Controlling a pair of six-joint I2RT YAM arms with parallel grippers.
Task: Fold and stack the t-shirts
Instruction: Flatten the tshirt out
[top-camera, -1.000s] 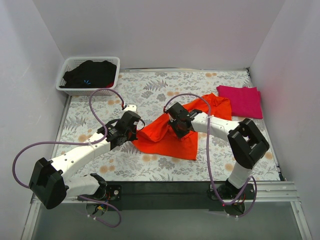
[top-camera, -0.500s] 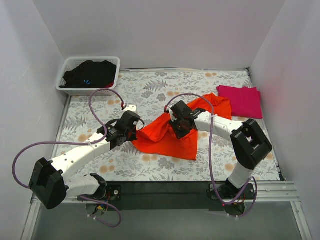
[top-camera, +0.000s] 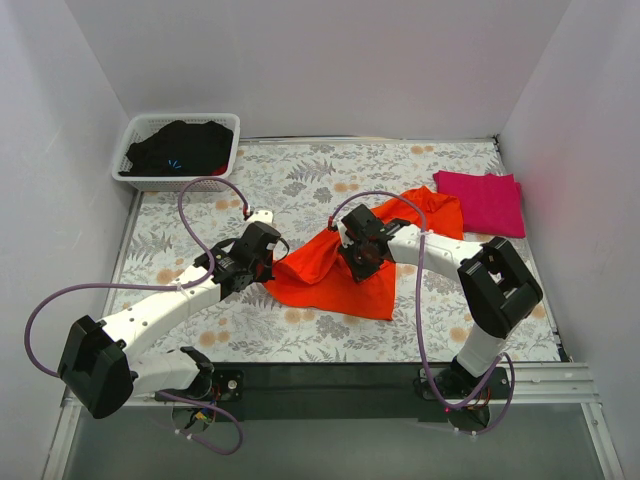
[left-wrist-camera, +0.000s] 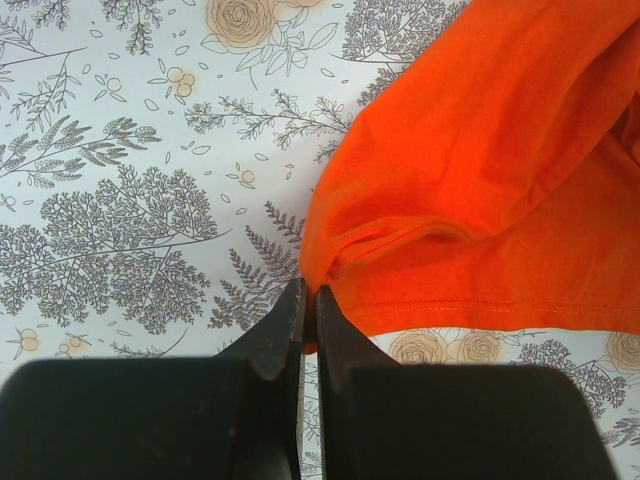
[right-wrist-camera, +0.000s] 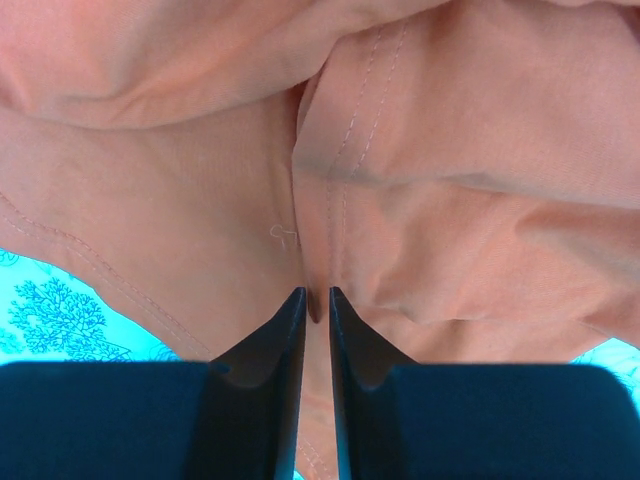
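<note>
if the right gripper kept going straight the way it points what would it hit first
The orange t-shirt: cloth fills the wrist view ahead of the right gripper, apparently touching its tips.

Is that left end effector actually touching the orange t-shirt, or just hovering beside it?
Touching. The left wrist view shows the left end effector shut, with the edge of the orange t-shirt pinched between its tips.
</note>
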